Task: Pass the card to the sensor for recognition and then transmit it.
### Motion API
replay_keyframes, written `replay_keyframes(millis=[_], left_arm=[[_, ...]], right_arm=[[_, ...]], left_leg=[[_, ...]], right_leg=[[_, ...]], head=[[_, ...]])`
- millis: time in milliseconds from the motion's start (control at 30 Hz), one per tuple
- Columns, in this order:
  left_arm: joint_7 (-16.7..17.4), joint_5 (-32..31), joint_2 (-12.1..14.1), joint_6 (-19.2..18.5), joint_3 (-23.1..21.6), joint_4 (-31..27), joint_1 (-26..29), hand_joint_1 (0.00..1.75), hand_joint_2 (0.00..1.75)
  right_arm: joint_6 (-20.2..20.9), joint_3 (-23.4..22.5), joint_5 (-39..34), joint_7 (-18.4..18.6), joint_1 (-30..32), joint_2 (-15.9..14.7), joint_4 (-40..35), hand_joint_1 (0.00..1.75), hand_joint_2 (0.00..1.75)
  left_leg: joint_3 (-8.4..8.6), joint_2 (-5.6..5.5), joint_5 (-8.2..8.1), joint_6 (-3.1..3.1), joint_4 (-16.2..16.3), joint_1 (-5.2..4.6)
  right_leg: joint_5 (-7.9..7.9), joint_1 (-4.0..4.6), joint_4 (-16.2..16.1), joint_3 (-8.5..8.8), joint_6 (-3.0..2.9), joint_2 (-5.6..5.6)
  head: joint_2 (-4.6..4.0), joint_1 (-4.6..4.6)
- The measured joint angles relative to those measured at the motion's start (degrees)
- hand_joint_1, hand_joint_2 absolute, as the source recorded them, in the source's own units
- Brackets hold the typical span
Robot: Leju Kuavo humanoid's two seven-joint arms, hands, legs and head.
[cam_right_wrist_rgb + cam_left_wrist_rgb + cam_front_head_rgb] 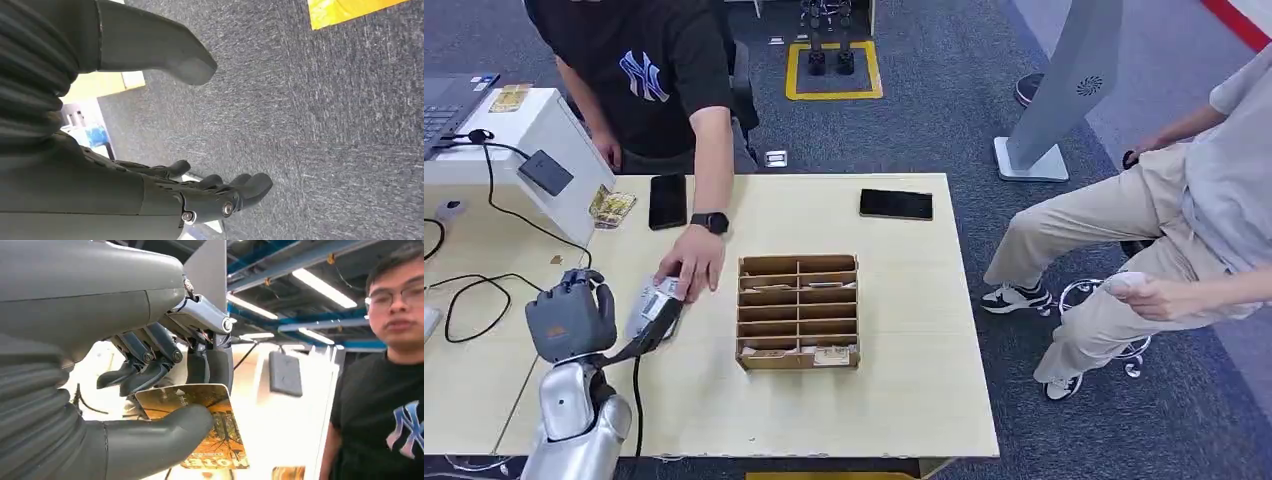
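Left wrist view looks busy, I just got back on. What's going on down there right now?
The left hand holds an orange card between its thumb and fingers, facing the grey sensor pad on the white box but apart from it. A person in a black shirt reaches across the table with a hand on the pale cards beside the wooden slot organiser. The right hand hangs open over the carpet.

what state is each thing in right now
left robot hand: holds the card
card: pinched between thumb and fingers, short of the sensor
sensor: dark pad on the white box, untouched
right robot hand: open, empty, over carpet
wooden organizer: on the table, cards in front slots
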Motion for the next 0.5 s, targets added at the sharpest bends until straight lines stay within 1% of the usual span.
replay_keyframes(millis=[133,267,333,500], left_arm=[[-1.8,0.5,-0.4,0.0,0.2,1.5,0.4,1.75,1.75],[-6.1,1.5,-1.1,0.0,0.1,3.5,0.7,1.75,1.75],[-7.8,1.9,-1.7,0.0,0.1,4.5,1.0,1.75,1.75],[-9.6,3.0,-2.9,0.0,0.1,6.5,1.4,1.75,1.75]], right_arm=[[-0.2,0.3,0.0,-0.1,0.0,0.0,-0.2,0.0,1.75],[-1.3,1.4,0.0,-0.6,0.2,-0.2,0.5,0.0,1.75],[-1.7,1.8,0.0,-0.6,0.2,-0.6,1.3,0.0,1.75],[-2.2,3.0,0.0,-0.7,0.3,-1.3,2.8,0.0,1.75]], left_leg=[[0.0,-0.01,0.0,0.0,0.0,0.0],[0.01,0.0,0.0,0.0,0.0,0.0],[0.01,0.0,0.0,0.0,0.0,0.0],[0.0,0.0,0.0,0.0,0.0,0.0]], right_leg=[[0.0,0.0,0.0,0.01,0.0,-0.01],[0.0,0.0,0.0,0.01,0.0,0.0],[0.0,0.0,0.0,0.0,0.0,0.0],[0.0,0.0,0.0,-0.01,0.0,0.0]], head=[[0.0,-0.02],[0.0,0.0],[-0.02,-0.02],[0.0,0.0]])
